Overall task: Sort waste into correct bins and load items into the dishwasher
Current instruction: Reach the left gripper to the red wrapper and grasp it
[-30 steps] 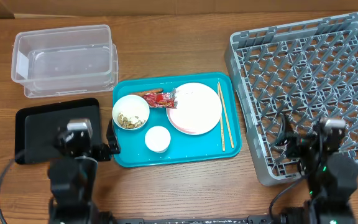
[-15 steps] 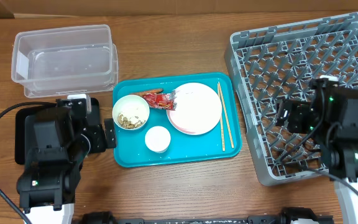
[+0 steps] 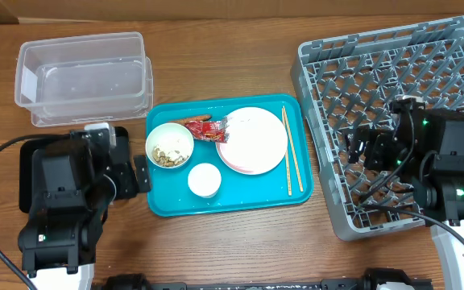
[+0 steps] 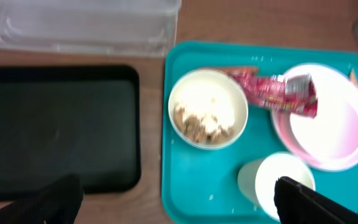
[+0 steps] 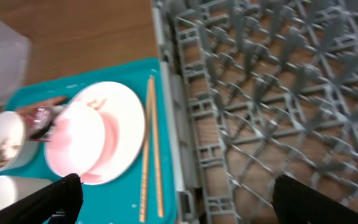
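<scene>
Crumpled red wrapper (image 4: 278, 94) at edge of pink plate (image 4: 334, 137); left gripper (image 4: 179, 202), right gripper (image 5: 179, 202) agape

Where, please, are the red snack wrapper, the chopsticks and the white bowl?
red snack wrapper (image 3: 208, 127), overhead view, middle of the wrapper.
chopsticks (image 3: 290, 149), overhead view, mid-length of the pair.
white bowl (image 4: 207, 86), left wrist view, bare inner wall.

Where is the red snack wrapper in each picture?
Overhead: the red wrapper lies near the middle, on the teal tray, between the white bowl and the pink plate.
Left wrist: the red wrapper is up and right of centre, its end over the plate's rim.
Right wrist: blurry, far left, beside the plate.
Shared landmark: the pink plate, touching the wrapper's right end.
</scene>
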`<state>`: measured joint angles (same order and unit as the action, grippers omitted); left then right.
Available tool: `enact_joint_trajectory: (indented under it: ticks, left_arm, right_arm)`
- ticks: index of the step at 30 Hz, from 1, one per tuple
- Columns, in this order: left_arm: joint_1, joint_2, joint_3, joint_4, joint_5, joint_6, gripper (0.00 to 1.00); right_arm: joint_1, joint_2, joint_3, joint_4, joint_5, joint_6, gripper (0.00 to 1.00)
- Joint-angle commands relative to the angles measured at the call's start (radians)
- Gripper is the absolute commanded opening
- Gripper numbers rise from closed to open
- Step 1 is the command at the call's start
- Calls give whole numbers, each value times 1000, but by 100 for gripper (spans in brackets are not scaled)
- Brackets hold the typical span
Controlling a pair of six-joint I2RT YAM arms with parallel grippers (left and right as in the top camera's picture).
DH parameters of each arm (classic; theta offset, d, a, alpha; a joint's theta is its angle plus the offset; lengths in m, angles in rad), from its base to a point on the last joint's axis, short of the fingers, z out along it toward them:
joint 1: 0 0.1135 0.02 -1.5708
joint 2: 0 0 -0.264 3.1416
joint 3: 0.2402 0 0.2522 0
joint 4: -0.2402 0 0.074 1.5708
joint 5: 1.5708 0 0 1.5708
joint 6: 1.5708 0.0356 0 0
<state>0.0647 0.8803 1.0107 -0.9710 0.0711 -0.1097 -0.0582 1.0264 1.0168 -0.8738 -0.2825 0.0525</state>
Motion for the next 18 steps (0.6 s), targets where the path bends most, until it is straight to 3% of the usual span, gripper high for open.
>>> enact_joint_trajectory:
  ticks: [1, 9, 18]
  left_arm:
    - [-7, 34, 26, 42, 10, -72, 100]
    - [-109, 233, 51, 146, 42, -97, 100]
    - [-362, 625, 377, 23, -78, -96, 100]
  right_arm:
    - [2, 24, 28, 21, -92, 8, 100]
    - [4, 79, 28, 19, -63, 8, 100]
    - [4, 83, 28, -63, 79, 8, 100]
